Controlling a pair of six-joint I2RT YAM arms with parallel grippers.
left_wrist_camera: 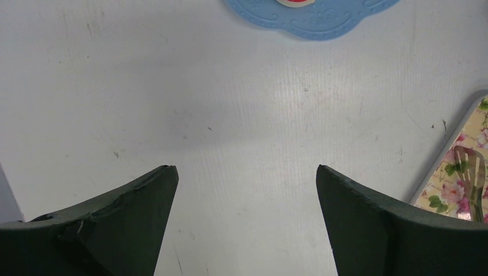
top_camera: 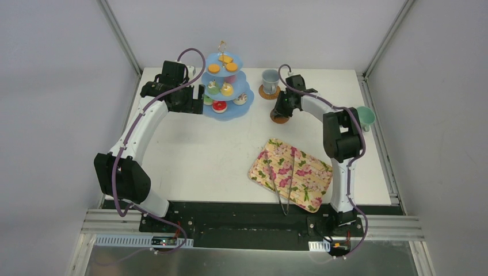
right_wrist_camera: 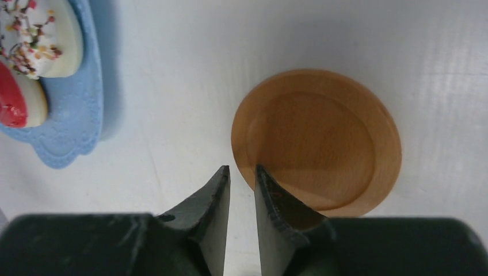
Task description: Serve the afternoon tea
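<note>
On the blue stand [top_camera: 231, 114] sit iced sweets [top_camera: 219, 106]; left claw [left_wrist_camera: 246, 172] gapes empty, right claw [right_wrist_camera: 242, 172] nearly closed

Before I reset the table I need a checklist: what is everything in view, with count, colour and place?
tiered stand: one, blue, far centre
biscuits: three, orange, top tier
cupcakes: three seen, green, yellow and pink, middle tier
donuts: three seen, green, red and white, bottom tier
cups: two; grey on coaster, green at right edge
coasters: two, brown; one under grey cup, one bare
tray: one, flowered, near right
tongs: one, metal, on tray
left tool: black, open, beside stand
right tool: black, nearly closed at bare coaster's rim; grip unclear
</note>
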